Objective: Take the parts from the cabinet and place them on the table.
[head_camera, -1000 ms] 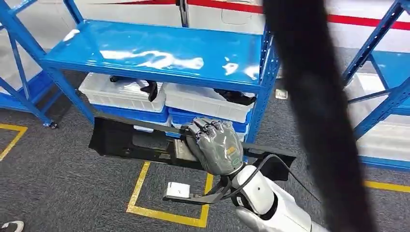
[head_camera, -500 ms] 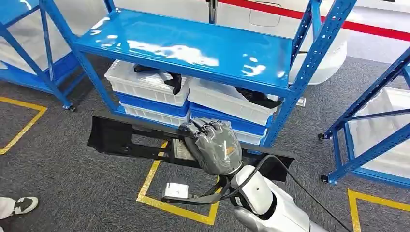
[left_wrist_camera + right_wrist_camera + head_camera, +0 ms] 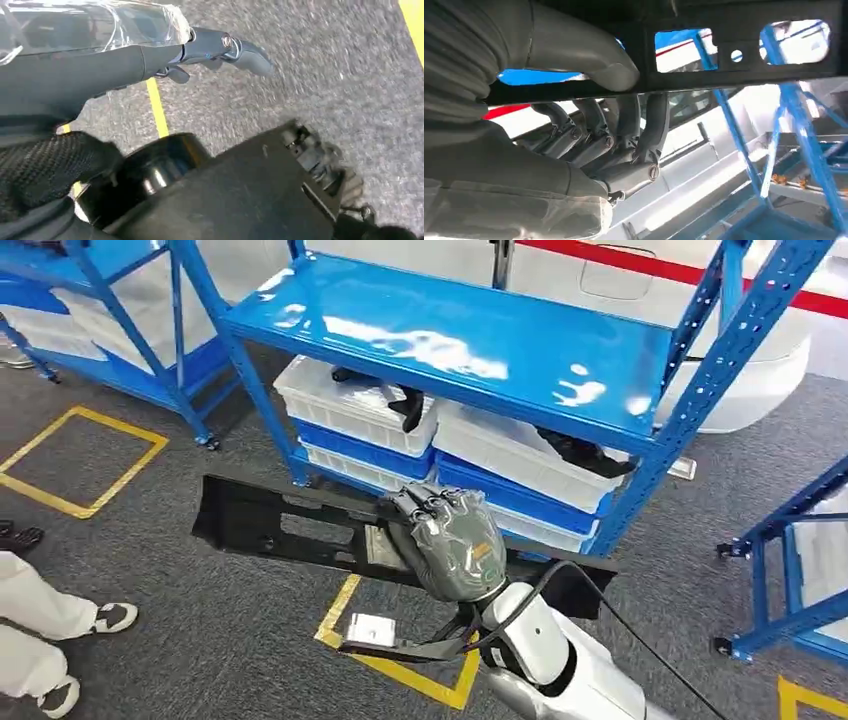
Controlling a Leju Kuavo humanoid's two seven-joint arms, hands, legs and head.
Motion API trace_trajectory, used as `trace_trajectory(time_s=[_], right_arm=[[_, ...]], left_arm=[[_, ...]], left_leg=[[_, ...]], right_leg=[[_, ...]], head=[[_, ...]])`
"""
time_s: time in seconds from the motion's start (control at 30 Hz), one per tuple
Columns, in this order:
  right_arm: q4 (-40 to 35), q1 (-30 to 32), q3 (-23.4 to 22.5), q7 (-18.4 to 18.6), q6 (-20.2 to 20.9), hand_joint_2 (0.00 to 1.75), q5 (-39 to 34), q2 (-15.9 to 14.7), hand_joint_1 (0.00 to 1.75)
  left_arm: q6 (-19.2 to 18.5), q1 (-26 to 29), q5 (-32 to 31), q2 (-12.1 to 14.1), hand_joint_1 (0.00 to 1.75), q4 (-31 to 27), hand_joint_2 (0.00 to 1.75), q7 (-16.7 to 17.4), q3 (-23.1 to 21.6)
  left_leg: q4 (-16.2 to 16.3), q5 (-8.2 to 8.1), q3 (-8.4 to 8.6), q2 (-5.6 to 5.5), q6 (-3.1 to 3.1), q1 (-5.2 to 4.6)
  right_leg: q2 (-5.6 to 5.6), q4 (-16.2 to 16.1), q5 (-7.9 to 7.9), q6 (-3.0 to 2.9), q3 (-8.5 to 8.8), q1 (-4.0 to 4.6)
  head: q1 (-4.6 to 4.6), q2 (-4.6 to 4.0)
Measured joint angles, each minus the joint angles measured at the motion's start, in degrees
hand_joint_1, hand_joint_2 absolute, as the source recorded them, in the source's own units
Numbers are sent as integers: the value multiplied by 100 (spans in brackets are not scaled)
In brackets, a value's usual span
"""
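My right hand (image 3: 455, 545) grips a long black plastic part (image 3: 270, 525) near its middle and holds it level above the grey carpet, in front of the blue cabinet (image 3: 450, 335). In the right wrist view the fingers (image 3: 624, 135) curl over the edge of the part (image 3: 744, 75), which has several cut-outs, and the thumb presses on its other side. More black parts (image 3: 405, 400) (image 3: 585, 452) lie in white bins (image 3: 350, 410) on the cabinet's lower level. My left hand (image 3: 220, 47) hangs over the carpet, fingers stretched out, holding nothing.
A person's legs in white (image 3: 40, 610) stand at the left edge. Further blue racks stand at the far left (image 3: 120, 300) and at the right (image 3: 790, 570). Yellow tape (image 3: 400, 670) marks squares on the carpet.
The camera has swung, so the cabinet has slid right in the picture and a person's legs have come in at the left. My right hand still holds the black part the same way.
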Motion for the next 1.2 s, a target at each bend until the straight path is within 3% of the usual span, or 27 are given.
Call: trace_trajectory(time_s=[0.07, 0.1, 0.13, 0.17, 0.2, 0.23, 0.27, 0.3, 0.4, 0.43, 0.5, 0.53, 0.57, 0.6, 0.63, 0.7, 0.73, 0.77, 0.8, 0.9, 0.93, 1.0, 1.03, 1.1, 1.13, 1.17, 1.2], right_arm=[[2, 8, -4, 11, 0, 175, -2, -13, 175], [2, 16, -2, 11, 0, 175, -2, -13, 175], [2, 24, -2, 20, 0, 175, -2, -13, 175], [2, 29, -2, 41, 0, 175, -2, -11, 175], [2, 29, -4, 63, 0, 175, -4, -11, 175], [0, 29, -4, 68, -2, 175, -4, -11, 175], [0, 30, -7, 68, -2, 175, -4, -9, 175], [-4, 38, -11, 72, -2, 175, -2, -11, 175], [-9, 86, -26, 79, 0, 175, 13, -13, 175], [-17, 85, -30, 81, 0, 175, 15, -11, 175], [-39, 88, -44, 83, 0, 175, 22, -17, 175], [-42, 103, -44, 94, 2, 175, 24, -24, 175], [-42, 130, -44, 96, 2, 175, 26, -33, 175], [-42, 157, -44, 96, 6, 175, 26, -44, 175], [-42, 178, -44, 96, 11, 175, 26, -53, 175], [-44, 185, -44, 96, 20, 175, 31, -59, 175], [-48, 184, -44, 96, 20, 175, 33, -59, 175], [-50, 185, -44, 96, 20, 175, 31, -61, 175], [-50, 191, -44, 96, 22, 175, 31, -63, 175], [-63, 220, -50, 101, 24, 175, 22, -72, 175], [-63, 211, -50, 101, 24, 175, 22, -66, 175], [-83, 209, -55, 101, 20, 175, 20, -55, 175], [-94, 207, -59, 101, 20, 175, 11, -57, 175], [-94, 216, -72, 101, 22, 175, -9, -72, 175], [-94, 219, -74, 98, 22, 175, -26, -72, 175], [-94, 218, -74, 96, 22, 175, -61, -72, 175], [-94, 217, -79, 94, 22, 175, -74, -72, 175]], left_arm=[[-7, -31, -13, 2, 0, -2, 175, 0, 2], [-13, -36, -15, 0, 0, -11, 175, 0, 2], [-24, -37, -28, 0, 0, -13, 175, 2, 2], [-24, -30, -48, 0, 0, -13, 175, 20, 0], [-26, -21, -74, 0, 0, -13, 175, 39, -4], [-26, 0, -92, 4, 0, -13, 175, 66, -7], [-24, 24, -109, 15, 0, -11, 175, 77, -13], [-22, 27, -109, 28, 0, -11, 175, 77, -13], [-18, 33, -114, 33, 0, -11, 175, 59, -17], [-18, 32, -114, 33, 0, -11, 175, 59, -18], [-18, 26, -114, 13, 0, -11, 175, 59, -20], [-20, 25, -120, 11, 0, -11, 175, 59, -20], [-22, 26, -122, 4, 0, -11, 175, 59, -22], [-24, 26, -125, 0, 0, -11, 175, 59, -22], [-24, 26, -131, -4, 0, -11, 175, 59, -24], [-24, 18, -162, -7, 0, -11, 175, 59, -35], [-26, 12, -181, -11, 0, -11, 175, 59, -42], [-33, 9, -190, -11, 0, -11, 175, 61, -44], [-33, -10, -190, -7, 0, -11, 175, 63, -46], [-33, -6, -190, -9, 0, -11, 175, 63, -48], [-33, -9, -190, 0, 0, -11, 175, 63, -48], [-26, -16, -188, -13, 0, -13, 175, 68, -48], [-20, -41, -188, -9, 0, -13, 175, 59, -48], [-13, -74, -188, -11, 0, -18, 175, 57, -46], [-15, -75, -188, -11, 0, -28, 175, 57, -46], [-18, -74, -203, -11, 0, -31, 175, 57, -46], [-15, -69, -221, -11, 0, -31, 175, 63, -46]], left_leg=[[969, -406, -430, 29, -61, 38], [1254, -474, -533, 29, -73, 55], [1252, -418, -493, 31, -76, 62], [986, -261, -337, 44, -72, 65], [491, -25, -67, 87, -57, 63], [-106, 222, 238, 206, -26, 52], [-560, 307, 434, 494, 30, 7], [-667, 271, 468, 512, 62, -63], [-683, 276, 407, 350, 163, -63], [-740, 333, 453, 286, 221, -31], [-749, 376, 452, 208, 274, 10], [-749, 377, 452, 161, 281, 10], [-747, 381, 446, 102, 286, 8], [-745, 381, 444, 46, 287, 3], [-742, 382, 446, -16, 287, 3], [-714, 376, 457, -149, 278, 24], [-681, 357, 463, -227, 251, 46], [-637, 325, 442, -283, 205, 51], [-574, 312, 356, -342, 175, 25], [-584, 372, 255, -501, 83, 81], [-573, 364, 242, -564, 60, 72], [-223, 152, 85, -144, -1, 52], [266, -71, -139, -19, -41, 70], [1198, -409, -555, 21, -74, 82], [1370, -406, -605, 21, -71, 85], [1230, -288, -503, 24, -62, 84], [854, -89, -307, 45, -43, 82]], right_leg=[[-157, 2, -6, -5, -2, 9], [-221, 2, -7, -6, -2, 10], [-283, 2, -9, -4, 3, 11], [-329, 2, -10, -2, 8, 13], [-372, 2, -10, -1, 14, 17], [-407, 1, -12, 3, 22, 24], [-438, -4, -11, 8, 25, 30], [-479, 16, -12, 32, 2, 74], [-646, -1, 12, 95, -12, 74], [-687, 15, -14, 132, -22, 105], [-265, 451, -346, 160, -166, 52], [-151, 948, -605, 168, -373, 51], [-98, 1473, -826, 174, -606, 53], [-84, 1852, -932, 181, -780, 54], [-84, 1936, -901, 182, -825, 52], [-71, 1307, -476, 186, -528, 39], [-18, 703, -170, 197, -238, 18], [220, 188, -22, 230, -17, -32], [471, 117, -119, 243, 23, -64], [295, 168, -98, 149, -61, -8], [211, 146, -82, 115, -50, -46], [78, 135, -98, 66, -14, -47], [-2, 135, -106, 32, -7, -32], [-168, 136, -122, 10, 0, -12], [-236, 136, -128, 5, 9, -4], [-292, 136, -134, -1, 23, 4], [-336, 136, -139, 2, 35, 16]], head=[[-2, 0], [-4, 0], [-2, 0], [-4, 0], [-4, 0], [-4, 0], [-4, 0], [-4, 0], [2, 0], [2, 0], [15, 0], [39, 0], [44, 0], [44, 0], [44, 0], [44, 0], [44, 0], [48, -2], [50, -2], [48, 2], [48, 2], [-2, 0], [-2, 0], [-4, 0], [-4, 0], [-4, 0], [-4, 0]])
